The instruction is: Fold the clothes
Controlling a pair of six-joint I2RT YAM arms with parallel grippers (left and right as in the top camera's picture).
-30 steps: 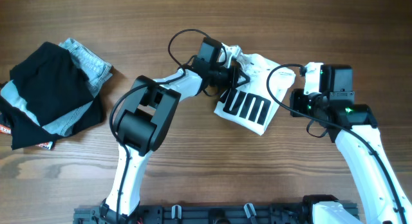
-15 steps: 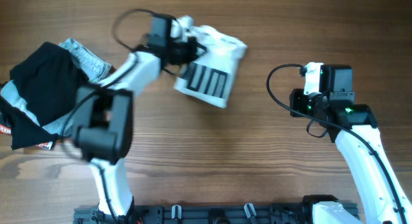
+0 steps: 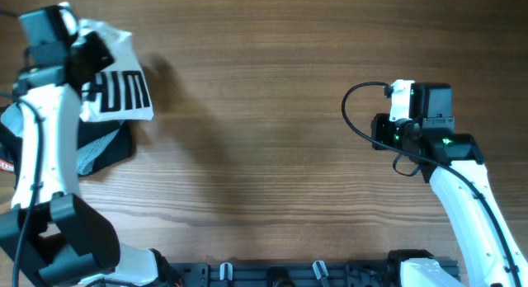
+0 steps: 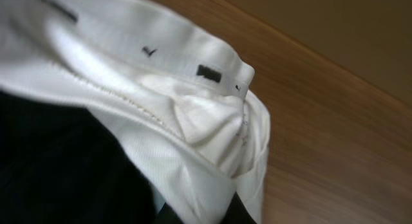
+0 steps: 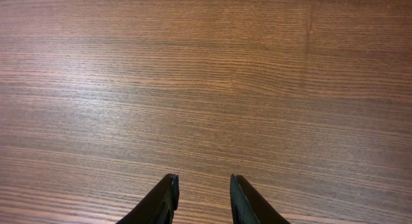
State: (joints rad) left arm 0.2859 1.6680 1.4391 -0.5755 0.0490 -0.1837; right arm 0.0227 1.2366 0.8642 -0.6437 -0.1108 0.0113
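Where the white shirt (image 3: 122,91) hangs at the far-left edge of the table (image 3: 272,114), the left gripper (image 3: 89,49) is clamped on its bunched edge, just above the dark pile (image 3: 106,145). The right gripper (image 5: 203,180), well apart, hovers with fingers slightly parted, holding nothing.

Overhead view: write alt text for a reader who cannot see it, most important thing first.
The left gripper holds a white garment with black lettering at the left edge of the table, above a pile of dark clothes. The right arm is apart on the right over bare wood, holding nothing.
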